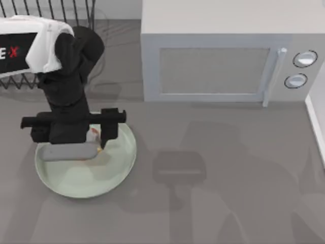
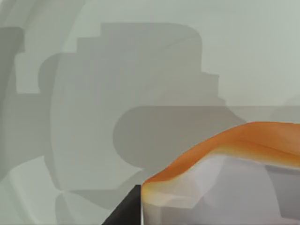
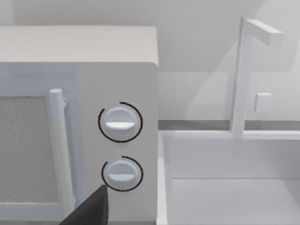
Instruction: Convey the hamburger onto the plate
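While the left arm is reaching over the large round glossy mint-green plate (image 1: 76, 180) at the left of the grey tabletop (image 1: 228, 203), its black two-finger left hand (image 1: 94, 142) is hanging above the plate's far part. The small orange-tan hamburger (image 1: 93, 136) with white and red bits is showing at the hand, over the plate; whether the fingers are clamping it cannot be told. A white microwave oven (image 1: 218, 51) is standing behind.
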You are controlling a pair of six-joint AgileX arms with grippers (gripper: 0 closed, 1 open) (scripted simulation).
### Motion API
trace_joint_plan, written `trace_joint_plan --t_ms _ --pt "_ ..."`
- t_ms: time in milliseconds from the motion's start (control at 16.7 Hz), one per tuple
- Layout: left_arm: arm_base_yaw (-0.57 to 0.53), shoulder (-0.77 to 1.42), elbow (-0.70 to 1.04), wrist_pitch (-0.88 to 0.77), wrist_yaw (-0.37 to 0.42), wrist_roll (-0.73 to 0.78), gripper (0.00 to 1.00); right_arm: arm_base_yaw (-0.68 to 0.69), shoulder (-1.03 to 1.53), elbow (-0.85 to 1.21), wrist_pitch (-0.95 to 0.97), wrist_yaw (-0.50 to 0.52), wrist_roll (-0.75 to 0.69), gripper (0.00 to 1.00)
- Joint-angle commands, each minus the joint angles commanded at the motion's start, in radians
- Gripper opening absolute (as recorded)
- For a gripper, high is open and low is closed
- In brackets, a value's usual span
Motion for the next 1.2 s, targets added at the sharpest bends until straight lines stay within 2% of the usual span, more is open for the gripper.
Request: trace_joint_plan --t_ms 60,840,1200 --pt "0.0 0.0 0.0 0.0 0.0 0.0 0.0 0.0 0.0 0.0 0.0 0.0 0.0 1.0" --pt "0.0 0.0 0.0 0.0 0.0 0.0 0.98 0.0 0.0 0.0 0.0 0.0 0.0 1.0" --pt "0.0 0.0 0.0 0.0 0.0 0.0 1.0 0.0 0.0 0.0 0.0 0.0 0.0 1.0"
